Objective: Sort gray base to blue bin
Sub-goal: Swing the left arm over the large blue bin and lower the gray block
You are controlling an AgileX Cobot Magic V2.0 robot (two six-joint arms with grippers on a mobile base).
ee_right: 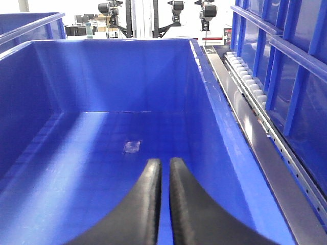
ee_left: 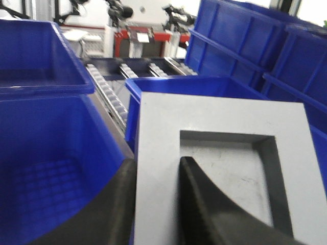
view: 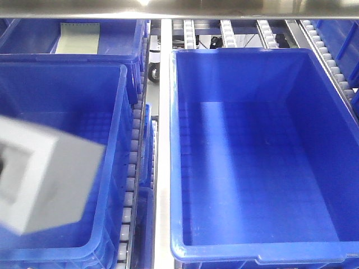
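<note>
Our left hand point(ee_left: 156, 204) clamps the gray base point(ee_left: 225, 168) above the left blue bin point(view: 115, 168); our right hand point(ee_right: 164, 199) is pressed together

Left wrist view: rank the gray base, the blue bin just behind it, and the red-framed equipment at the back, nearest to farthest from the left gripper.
1. gray base: clamped in the left gripper, one finger in its recess.
2. blue bin: rim directly behind the base, centre.
3. red-framed equipment: far back, top centre, beyond the roller tracks.
</note>
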